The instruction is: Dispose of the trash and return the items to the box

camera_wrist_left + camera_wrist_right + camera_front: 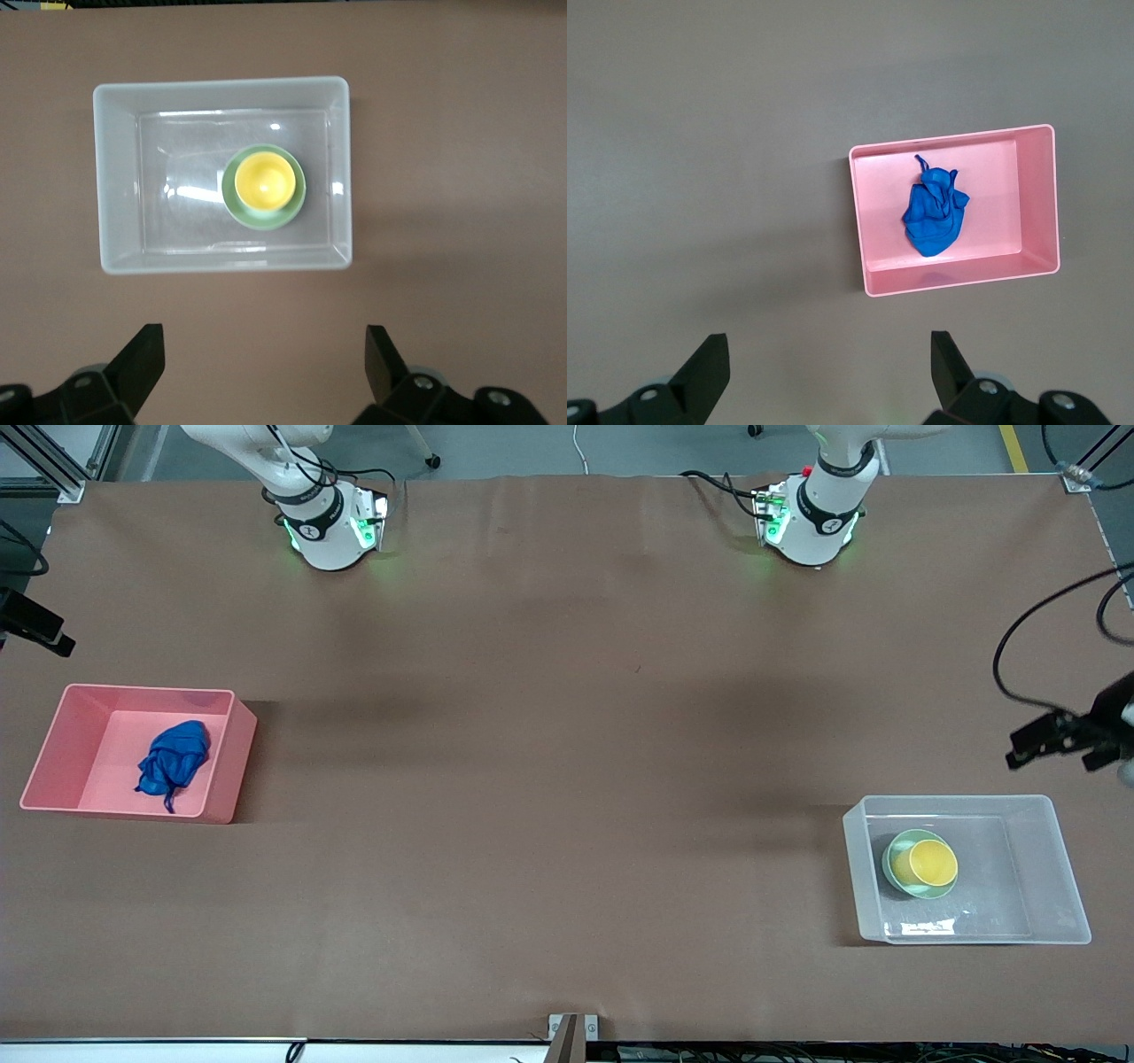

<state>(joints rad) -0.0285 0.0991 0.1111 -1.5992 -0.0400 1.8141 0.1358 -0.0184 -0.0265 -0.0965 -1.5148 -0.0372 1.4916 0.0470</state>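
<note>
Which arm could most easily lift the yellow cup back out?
Left. The open left pincer hangs by the clear box holding the yellow cup; the right pincer is over by the pink bin.

Open brown table spreads between the pink bin and the clear box — well apart, at the two ends. Each stands open-topped, and only their walls rise from the table — blue wad in one, stacked cup and bowl in the other.

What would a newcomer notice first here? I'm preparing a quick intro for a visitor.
Probably the crumpled bright blue fabric wad lying in the pink opaque rectangular bin at the right arm's end of the table. Next, the small yellow cup nested in the pale mint-green round bowl inside the clear plastic box at the left arm's end.
</note>
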